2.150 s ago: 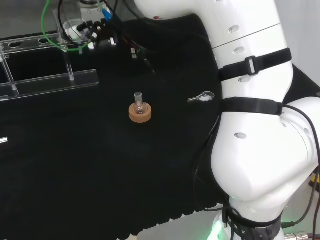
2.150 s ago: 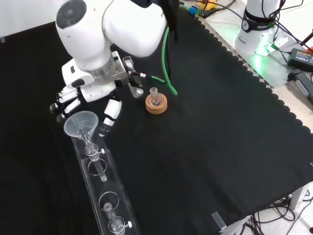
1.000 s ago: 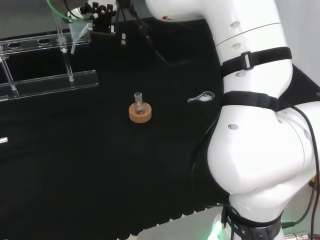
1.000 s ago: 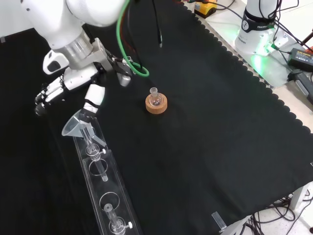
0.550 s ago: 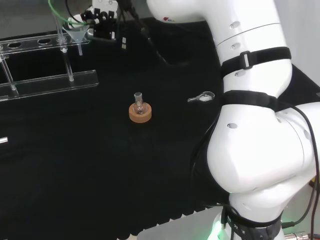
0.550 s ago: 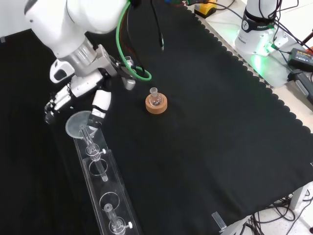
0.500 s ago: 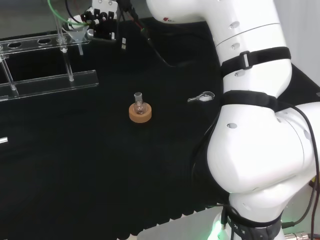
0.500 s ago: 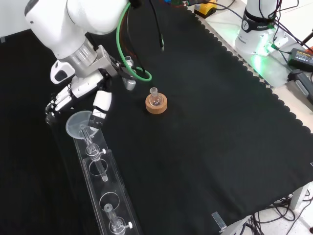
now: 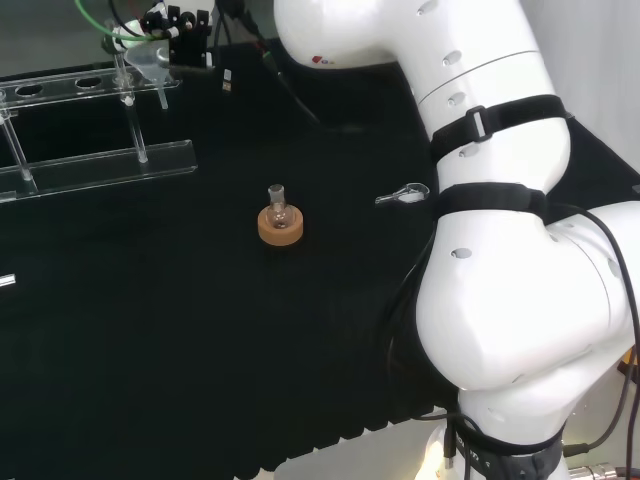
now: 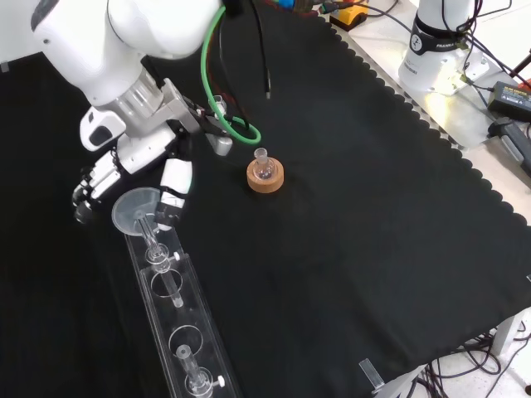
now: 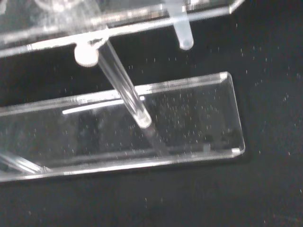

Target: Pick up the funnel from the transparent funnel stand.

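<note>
The clear funnel (image 10: 136,207) sits upright in the end hole of the transparent stand (image 10: 189,332), its stem (image 11: 125,95) reaching down toward the base plate (image 11: 199,118). In the front view the hand (image 10: 124,166) hovers just above and behind it, the white thumb (image 10: 173,192) touching the rim's right side. The black-tipped fingers (image 10: 90,186) stay fairly straight to the left, a small gap from the rim. In the head view the funnel (image 9: 150,62) is at the stand's (image 9: 100,168) right end, with the hand (image 9: 178,25) above it.
A small round flask on a cork ring (image 10: 265,174) stands right of the hand in the front view, mid-cloth in the head view (image 9: 281,224). A clear glass spoon-shaped piece lies near the arm's links. More clear glass pieces (image 10: 197,375) sit further along the stand.
The funnel, tilted earlier, stands upright in its hole again. The hand has shifted a little, and thumb and fingers still flank the rim.
</note>
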